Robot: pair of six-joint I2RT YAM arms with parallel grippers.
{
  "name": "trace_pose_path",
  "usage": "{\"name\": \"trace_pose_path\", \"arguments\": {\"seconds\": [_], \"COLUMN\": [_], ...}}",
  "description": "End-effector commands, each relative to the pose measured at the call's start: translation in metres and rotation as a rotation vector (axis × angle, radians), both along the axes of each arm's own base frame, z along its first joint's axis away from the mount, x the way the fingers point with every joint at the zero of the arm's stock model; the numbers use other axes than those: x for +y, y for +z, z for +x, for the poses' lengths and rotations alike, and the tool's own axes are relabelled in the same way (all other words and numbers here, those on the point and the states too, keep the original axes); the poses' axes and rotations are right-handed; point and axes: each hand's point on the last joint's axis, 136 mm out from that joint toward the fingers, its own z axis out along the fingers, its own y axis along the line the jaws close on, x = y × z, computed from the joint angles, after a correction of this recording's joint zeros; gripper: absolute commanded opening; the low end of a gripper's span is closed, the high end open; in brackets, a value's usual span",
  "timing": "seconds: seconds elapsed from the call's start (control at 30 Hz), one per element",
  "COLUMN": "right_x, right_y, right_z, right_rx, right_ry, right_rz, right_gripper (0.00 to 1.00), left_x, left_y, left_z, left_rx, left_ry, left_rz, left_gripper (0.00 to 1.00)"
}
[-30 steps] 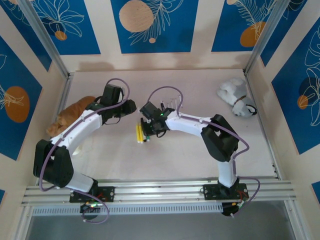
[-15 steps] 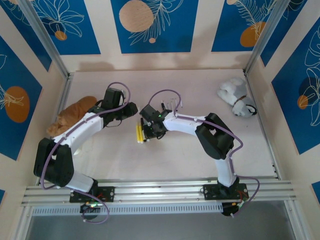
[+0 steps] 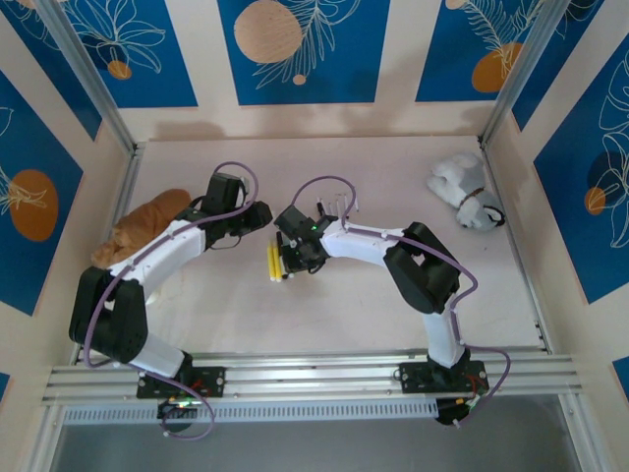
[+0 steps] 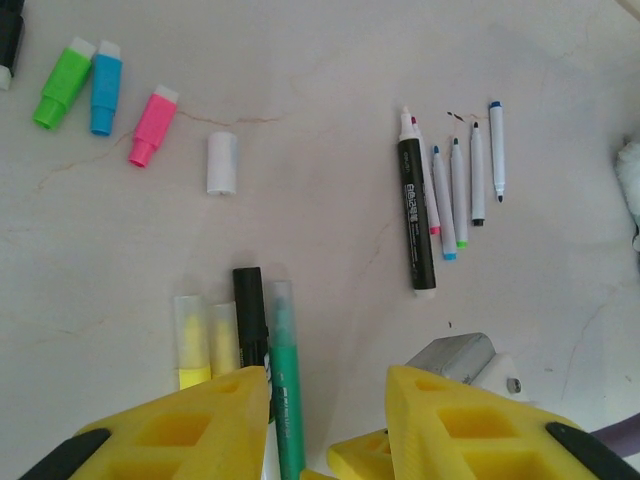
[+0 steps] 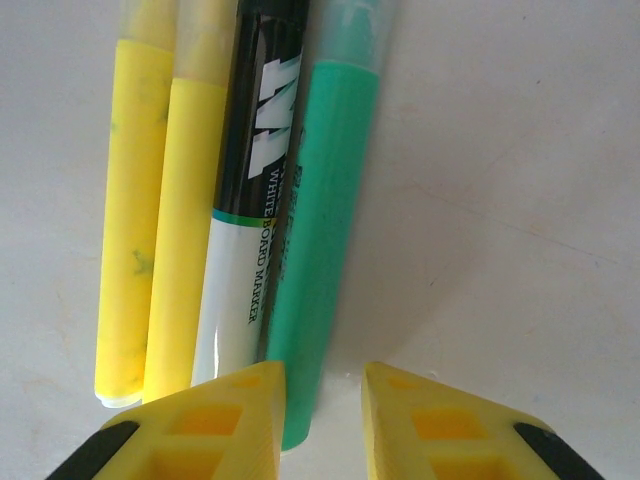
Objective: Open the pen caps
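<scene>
Green marker's cap (image 5: 352,30) well beyond right jaws.

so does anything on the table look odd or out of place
Two soft toys look out of place: an orange soft toy by the left wall, partly hidden by the left arm, and a white soft toy near the far right corner. Tiny dark specks mark the table beside the thin pens, possibly ink.

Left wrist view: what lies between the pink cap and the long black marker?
In the left wrist view, a lone white cap lies between the pink cap and the black marker; beyond it the tabletop is bare up to the marker.
</scene>
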Motion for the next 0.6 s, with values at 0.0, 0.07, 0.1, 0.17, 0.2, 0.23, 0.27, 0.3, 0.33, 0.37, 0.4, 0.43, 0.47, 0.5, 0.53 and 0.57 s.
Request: {"name": "trace_pose_path", "arguments": {"seconds": [0.0, 0.07, 0.1, 0.17, 0.2, 0.23, 0.27, 0.3, 0.33, 0.37, 0.4, 0.43, 0.47, 0.5, 0.53, 0.57], "right_x": [0.001, -0.001, -0.001, -0.001, -0.001, -0.002, -0.002, -0.001, 0.000, 0.001, 0.003, 0.006, 0.007, 0.007, 0.008, 0.009], "right_y": [0.012, 0.017, 0.019, 0.021, 0.020, 0.019, 0.020, 0.021, 0.020, 0.019, 0.019, 0.019, 0.018, 0.017, 0.015, 0.013], "right_z": [0.003, 0.003, 0.003, 0.003, 0.003, 0.003, 0.002, 0.002, 0.002, 0.002, 0.002, 0.001, 0.002, 0.003, 0.003, 0.004], "right_rx": [-0.031, -0.045, -0.051, -0.052, -0.048, -0.049, -0.053, -0.053, -0.046, -0.033, -0.030, -0.032, -0.032, -0.024, -0.015, -0.013], "right_ry": [-0.025, -0.031, -0.030, -0.028, -0.027, -0.031, -0.030, -0.029, -0.027, -0.023, -0.016, -0.012, -0.012, -0.011, -0.010, -0.005], "right_rz": [0.017, 0.023, 0.029, 0.032, 0.029, 0.025, 0.029, 0.038, 0.044, 0.051, 0.062, 0.069, 0.071, 0.067, 0.063, 0.060], "right_gripper": [0.28, 0.28, 0.28, 0.28, 0.28, 0.29, 0.28, 0.29, 0.29, 0.29, 0.29, 0.29, 0.29, 0.29, 0.29, 0.29], "left_x": [-0.005, -0.005, -0.005, -0.005, -0.006, -0.006, -0.007, -0.007, -0.008, -0.007, -0.008, -0.008, -0.008, -0.008, -0.008, -0.008], "left_y": [-0.003, -0.004, -0.004, -0.004, -0.005, -0.005, -0.006, -0.007, -0.007, -0.008, -0.009, -0.009, -0.009, -0.009, -0.009, -0.009], "left_z": [0.000, 0.001, 0.001, 0.001, 0.002, 0.002, 0.002, 0.002, 0.002, 0.001, 0.001, 0.001, 0.001, 0.001, 0.001, 0.001], "left_rx": [0.007, 0.007, 0.006, 0.007, 0.008, 0.010, 0.012, 0.013, 0.013, 0.015, 0.016, 0.016, 0.017, 0.018, 0.017, 0.017], "left_ry": [-0.015, -0.016, -0.015, -0.014, -0.015, -0.016, -0.016, -0.016, -0.017, -0.017, -0.020, -0.019, -0.019, -0.019, -0.020, -0.021], "left_rz": [-0.022, -0.018, -0.017, -0.017, -0.019, -0.022, -0.023, -0.022, -0.022, -0.022, -0.022, -0.021, -0.020, -0.020, -0.021, -0.020], "left_gripper": [0.35, 0.35, 0.35, 0.35, 0.35, 0.35, 0.35, 0.35, 0.35, 0.35, 0.35, 0.35, 0.35, 0.35, 0.35, 0.35]}}
